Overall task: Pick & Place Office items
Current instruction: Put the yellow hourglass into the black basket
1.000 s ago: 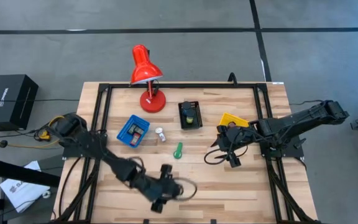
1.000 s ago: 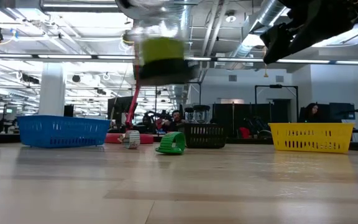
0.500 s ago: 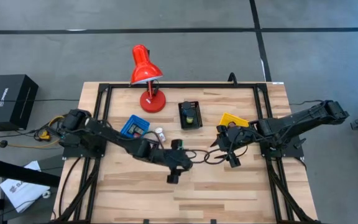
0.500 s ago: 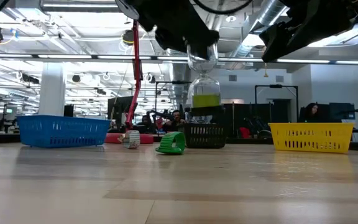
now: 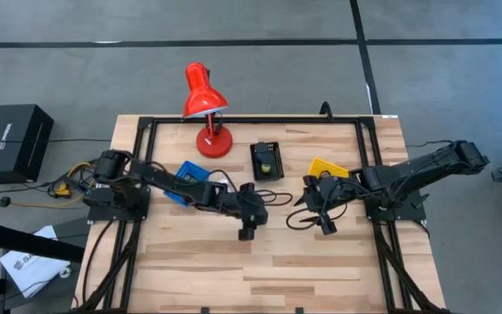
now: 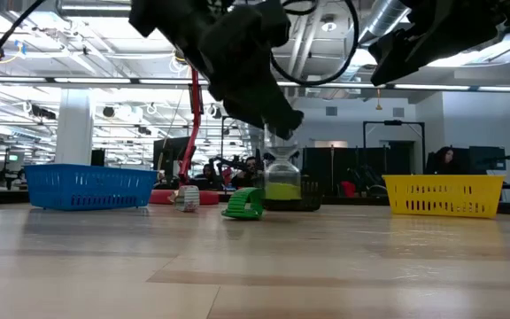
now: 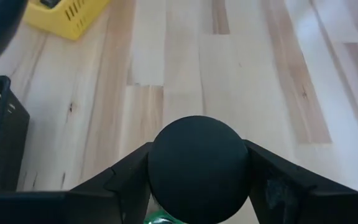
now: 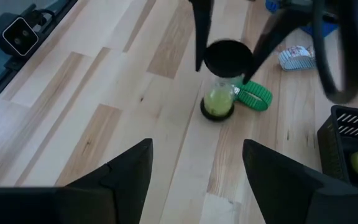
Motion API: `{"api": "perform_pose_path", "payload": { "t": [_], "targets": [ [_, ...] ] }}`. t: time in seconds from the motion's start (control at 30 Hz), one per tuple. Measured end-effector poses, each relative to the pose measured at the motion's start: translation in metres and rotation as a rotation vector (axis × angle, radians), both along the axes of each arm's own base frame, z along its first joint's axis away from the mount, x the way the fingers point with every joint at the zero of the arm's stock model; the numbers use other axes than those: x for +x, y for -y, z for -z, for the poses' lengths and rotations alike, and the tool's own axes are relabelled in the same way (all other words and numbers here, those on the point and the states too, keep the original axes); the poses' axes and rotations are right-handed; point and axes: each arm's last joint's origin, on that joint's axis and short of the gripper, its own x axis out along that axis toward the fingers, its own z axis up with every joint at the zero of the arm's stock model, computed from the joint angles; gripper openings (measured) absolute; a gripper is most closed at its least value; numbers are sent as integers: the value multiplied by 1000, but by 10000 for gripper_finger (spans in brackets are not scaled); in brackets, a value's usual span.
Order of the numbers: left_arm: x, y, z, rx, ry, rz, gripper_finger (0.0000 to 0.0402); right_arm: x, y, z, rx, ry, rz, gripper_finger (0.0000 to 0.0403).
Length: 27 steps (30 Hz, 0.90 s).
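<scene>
One small sand timer with green sand, clear glass and black round ends stands upright on the light wooden table, near its middle. The left gripper holds it by the black top disc, with one finger pressed on each side of the disc. The timer's bottom sits on the wood or just above it; I cannot tell which.

One green ring-shaped roll lies just beside the timer. One small white tube lies a bit farther off.

There are three bins: one blue, one black and one yellow. The black bin is behind the timer. One red desk lamp stands at the far edge.

The right gripper hangs in the air near the yellow bin, fingers apart, holding nothing.
</scene>
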Motion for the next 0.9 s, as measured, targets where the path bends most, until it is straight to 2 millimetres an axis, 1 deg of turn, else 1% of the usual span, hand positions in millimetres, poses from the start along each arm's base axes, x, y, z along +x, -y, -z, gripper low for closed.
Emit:
{"api": "perform_pose_path", "payload": {
  "t": [0.2,0.4,0.57,0.67,0.9],
  "targets": [
    [-2,-11,9,-2,10,-26,228,0,0,0,0,1,0,240],
    [-6,-20,17,0,-9,-49,217,0,0,0,0,2,0,240],
    [-5,-19,17,-3,15,-49,216,0,0,0,0,2,0,240],
    [-3,-18,14,-8,46,-47,229,0,0,0,0,2,-1,240],
    [-4,-18,15,-7,42,-46,259,0,0,0,0,2,0,240]
  ]
}}
